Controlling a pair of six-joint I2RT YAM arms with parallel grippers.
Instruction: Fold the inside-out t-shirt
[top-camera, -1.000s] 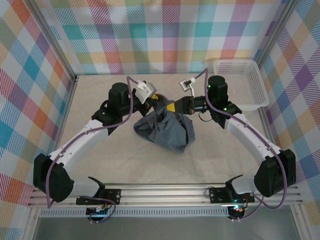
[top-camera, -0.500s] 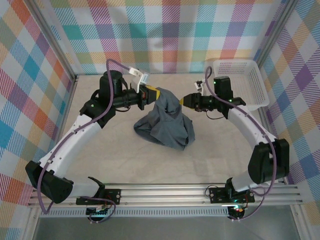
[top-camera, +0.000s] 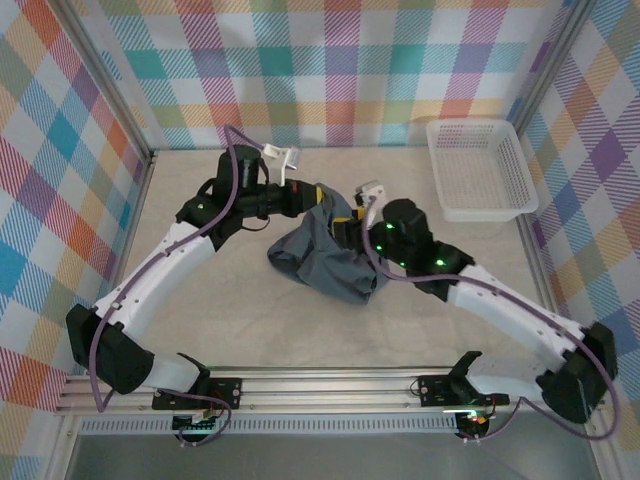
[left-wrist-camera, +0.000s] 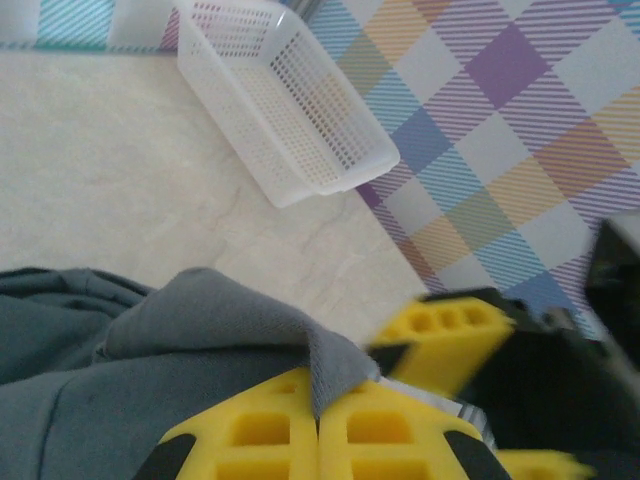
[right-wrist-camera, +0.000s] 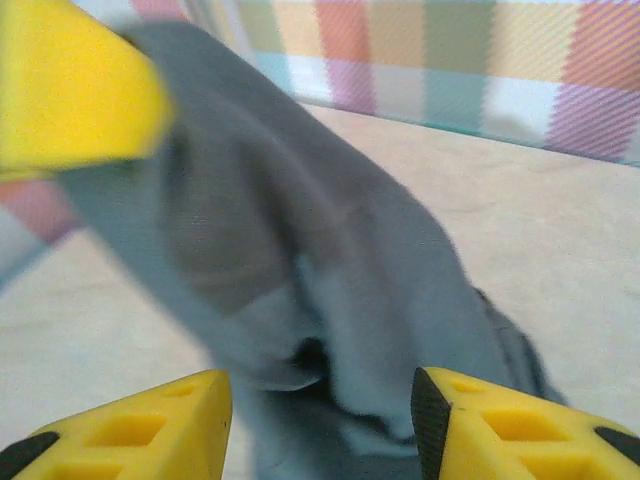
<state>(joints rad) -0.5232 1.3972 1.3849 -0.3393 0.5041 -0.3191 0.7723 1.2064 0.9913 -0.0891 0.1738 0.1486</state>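
Observation:
The inside-out t-shirt (top-camera: 325, 258) is a dark slate-grey heap in the middle of the table, with one part drawn up toward the back. My left gripper (top-camera: 316, 196) holds that raised part; its yellow fingers (left-wrist-camera: 250, 430) are pressed together on a fold of the grey fabric (left-wrist-camera: 200, 320). My right gripper (top-camera: 347, 226) is at the shirt's upper right side. In the right wrist view its two fingers (right-wrist-camera: 150, 420) stand apart, with the hanging shirt (right-wrist-camera: 350, 270) just ahead of the gap. I cannot tell whether they touch the cloth.
A white mesh basket (top-camera: 478, 170) stands at the back right corner (left-wrist-camera: 290, 100). Checked walls close in the table on three sides. The two grippers are close together over the shirt, the left one's yellow finger (right-wrist-camera: 70, 90) showing in the right wrist view.
My right arm has swung from beside the basket to the shirt's right side, and its jaws have opened. My left gripper kept its hold and shifted a little to the right.

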